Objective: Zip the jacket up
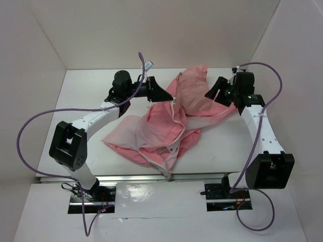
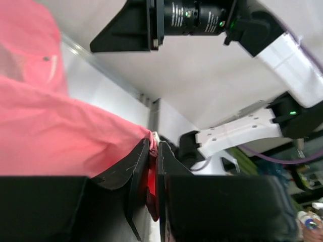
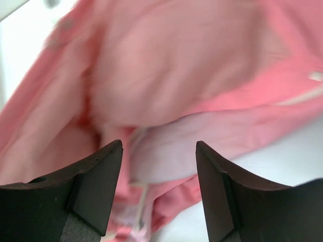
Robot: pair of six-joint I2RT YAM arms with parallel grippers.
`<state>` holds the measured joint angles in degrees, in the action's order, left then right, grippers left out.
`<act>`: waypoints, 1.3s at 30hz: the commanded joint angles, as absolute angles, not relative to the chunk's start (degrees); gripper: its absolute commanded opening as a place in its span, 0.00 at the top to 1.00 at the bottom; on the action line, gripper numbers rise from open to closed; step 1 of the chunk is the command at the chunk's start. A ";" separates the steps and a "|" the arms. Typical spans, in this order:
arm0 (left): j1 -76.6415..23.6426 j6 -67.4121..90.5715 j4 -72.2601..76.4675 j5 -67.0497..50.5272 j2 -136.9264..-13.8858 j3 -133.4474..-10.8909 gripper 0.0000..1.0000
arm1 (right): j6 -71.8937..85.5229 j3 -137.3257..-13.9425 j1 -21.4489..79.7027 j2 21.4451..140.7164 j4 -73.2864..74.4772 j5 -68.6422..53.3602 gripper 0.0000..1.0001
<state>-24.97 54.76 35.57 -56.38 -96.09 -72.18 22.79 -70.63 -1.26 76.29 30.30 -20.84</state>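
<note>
Step in hand, as I read it: prep, not zipping yet. The two front edges are being lined up so the zip can be started. The left gripper [image 1: 169, 98] has its jaws pinched together on a fold of the jacket [image 1: 194, 98] (the wrist view shows pink cloth squeezed betw. the two tips). The right gripper [image 1: 209, 94] hovers just over the far-right part of the garment, jaws wide apart w/ nothing betw. them.

Next move prob. calls for the right arm to drop and take the opposite edge or the slider. I can't find the slider in any view, so locating it comes first. The thin cloth will likely bunch, so a low, exact pinch is needed.

Jacket: salmon-pink w/ paler lining showing, lying crumpled and open mid-surface [image 1: 86, 96] betw. the arms. The pale zipper [image 1: 177, 118] runs wavy from top centre toward the near edge and looks unjoined. One flap is twisted over, and the hem sits at the surface's front lip.
</note>
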 commanded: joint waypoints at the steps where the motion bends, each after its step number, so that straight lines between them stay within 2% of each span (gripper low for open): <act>1: -25.40 44.85 27.97 -53.36 -93.34 -73.12 1.00 | 27.06 -72.95 -3.68 80.41 32.01 -5.54 0.33; 8: -24.26 42.37 15.66 -45.53 -92.72 -77.68 1.00 | 29.44 -72.96 -9.39 90.43 27.53 -4.74 0.36; 15: -24.26 42.36 15.03 -44.74 -93.78 -80.24 1.00 | 31.03 -72.16 -12.30 98.42 24.70 -6.15 0.39; 20: -24.26 42.36 14.41 -45.26 -94.92 -81.56 1.00 | 31.55 -71.63 -12.83 100.98 21.89 -7.64 0.35; 39: -24.26 41.84 13.36 -45.26 -94.92 -82.09 1.00 | 32.08 -71.63 -12.83 106.96 19.34 -10.01 0.35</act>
